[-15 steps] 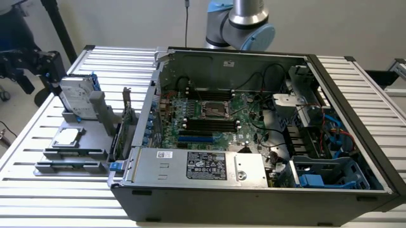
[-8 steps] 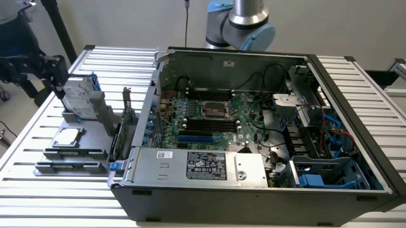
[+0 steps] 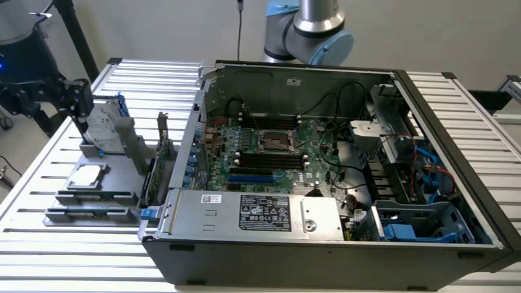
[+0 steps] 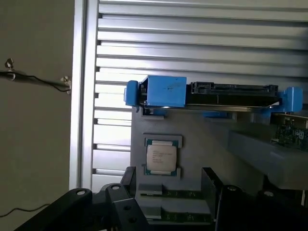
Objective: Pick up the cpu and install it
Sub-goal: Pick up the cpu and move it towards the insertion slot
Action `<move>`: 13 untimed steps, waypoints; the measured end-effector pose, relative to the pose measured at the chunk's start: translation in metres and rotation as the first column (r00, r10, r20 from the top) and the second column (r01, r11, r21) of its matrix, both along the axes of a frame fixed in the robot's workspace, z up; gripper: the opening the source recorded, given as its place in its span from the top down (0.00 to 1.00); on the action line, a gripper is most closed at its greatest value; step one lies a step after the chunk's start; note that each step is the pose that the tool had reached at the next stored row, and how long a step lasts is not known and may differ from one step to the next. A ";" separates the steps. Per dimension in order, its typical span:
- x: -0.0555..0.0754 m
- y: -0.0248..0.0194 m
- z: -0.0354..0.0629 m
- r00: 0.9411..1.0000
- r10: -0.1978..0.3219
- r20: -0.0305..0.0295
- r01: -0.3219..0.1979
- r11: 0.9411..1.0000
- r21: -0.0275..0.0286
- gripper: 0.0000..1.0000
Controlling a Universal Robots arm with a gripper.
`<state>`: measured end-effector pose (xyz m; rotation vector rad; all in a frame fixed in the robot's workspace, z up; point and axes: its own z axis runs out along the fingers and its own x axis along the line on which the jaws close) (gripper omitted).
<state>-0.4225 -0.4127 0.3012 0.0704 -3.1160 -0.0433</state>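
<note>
The cpu (image 3: 88,176) is a small flat square chip with a silvery top. It lies in its recess on the grey parts holder (image 3: 122,160) on the exterior view's left, outside the computer case. My gripper (image 3: 75,101) hovers above the holder, in front of the hard drive, well above the chip. In the wrist view the cpu (image 4: 161,160) lies just beyond my open gripper (image 4: 171,190), whose two black fingers (image 4: 129,182) stand wide with nothing between them. The empty cpu socket (image 3: 273,141) sits in the middle of the motherboard.
A silver hard drive in a blue bracket (image 4: 211,94) stands upright on the holder behind the chip. Narrow green sticks (image 3: 91,199) lie in slots near the holder's front. A green card (image 3: 163,152) stands between holder and open case (image 3: 326,244). Cables and drive bays crowd the case's right.
</note>
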 end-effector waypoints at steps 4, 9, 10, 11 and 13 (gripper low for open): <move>0.001 -0.0002 -0.0071 1.000 0.003 -0.002 -0.003 1.000 0.000 0.35; 0.001 -0.0005 -0.0163 1.000 0.003 -0.003 -0.003 1.000 0.000 0.35; 0.001 -0.0006 -0.0181 1.000 0.003 -0.003 -0.003 1.000 0.000 0.35; 0.001 -0.0006 -0.0199 1.000 0.003 -0.003 -0.003 1.000 0.000 0.35; 0.001 -0.0011 -0.0235 1.000 0.003 -0.003 -0.003 1.000 0.000 0.35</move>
